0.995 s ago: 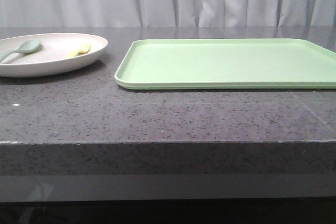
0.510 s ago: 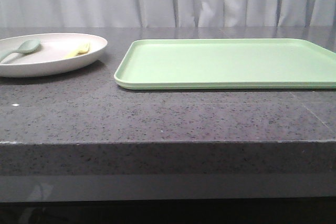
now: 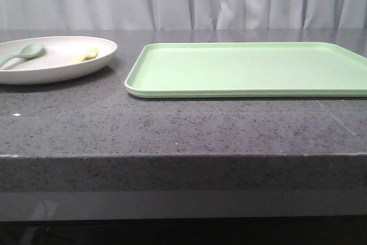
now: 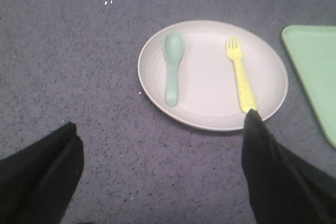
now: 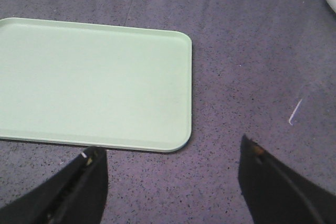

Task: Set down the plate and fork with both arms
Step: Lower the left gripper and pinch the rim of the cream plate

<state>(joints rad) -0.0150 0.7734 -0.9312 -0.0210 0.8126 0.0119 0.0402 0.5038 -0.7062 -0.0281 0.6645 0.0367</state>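
Tool of the left arm (image 4: 160, 174), its two black fingers spread wide and grasping nothing, hangs above the speckled dark-grey stone bench (image 3: 172, 124) just short of the large round cream-white plate (image 4: 210, 98). That plate lies directly ahead of the left tool, one finger (image 4: 273, 171) overlapping the plate's near rim in the left wrist view. On the plate rest two utensils, side by side and apart: a small pale-yellow plastic fork (image 4: 239, 74), its long axis running away from the tool with the tines at the far end and the handle end nearest the finger, and a muted teal-green spoon (image 4: 172, 66), bowl also at the far end. From the front, the plate (image 3: 57, 61) sits at the bench's left, just beside the flat rectangular light-green tray (image 3: 246, 67), not touching it.

Over on the right, the second tool (image 5: 170, 182) is likewise spread and empty, poised near one short edge of the tray (image 5: 94, 80), which holds nothing. Judging by position, the left arm is far nearer the plate and fork; neither has yet been lifted.
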